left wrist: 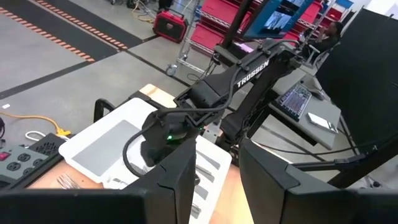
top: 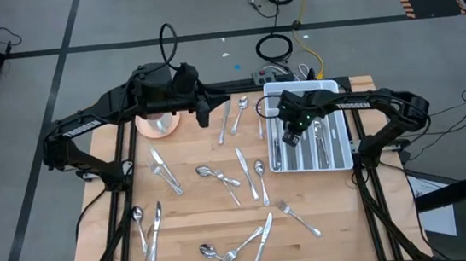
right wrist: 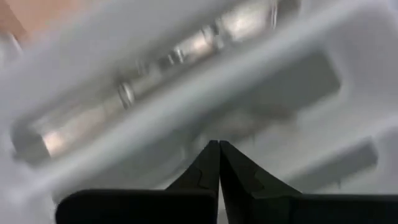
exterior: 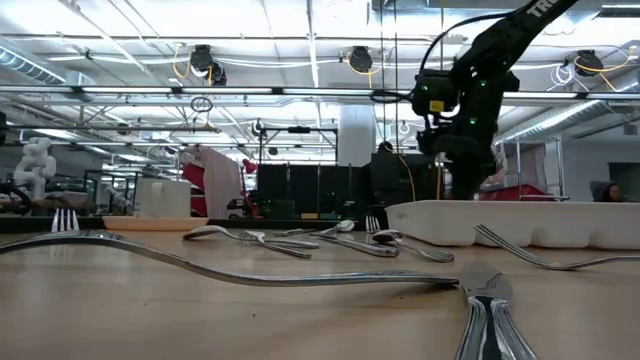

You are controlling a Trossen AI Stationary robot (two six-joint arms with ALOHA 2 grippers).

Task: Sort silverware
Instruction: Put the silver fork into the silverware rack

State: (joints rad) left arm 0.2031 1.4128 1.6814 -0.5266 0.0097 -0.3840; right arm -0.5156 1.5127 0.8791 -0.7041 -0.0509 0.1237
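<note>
We counted about sixteen pieces of silverware (top: 243,165) loose on the table (top: 190,220). Right gripper (top: 292,138) hung shut, empty, over the tray (top: 339,165); left gripper (top: 203,114) half open, empty.

Scattered silverware (exterior: 300,243) on the table (exterior: 200,310), white tray (exterior: 520,222) beyond.

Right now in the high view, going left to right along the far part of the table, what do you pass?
Pink saucer → left hand → the far silverware: a knife, then a spoon → right hand, shut over the white tray.
</note>
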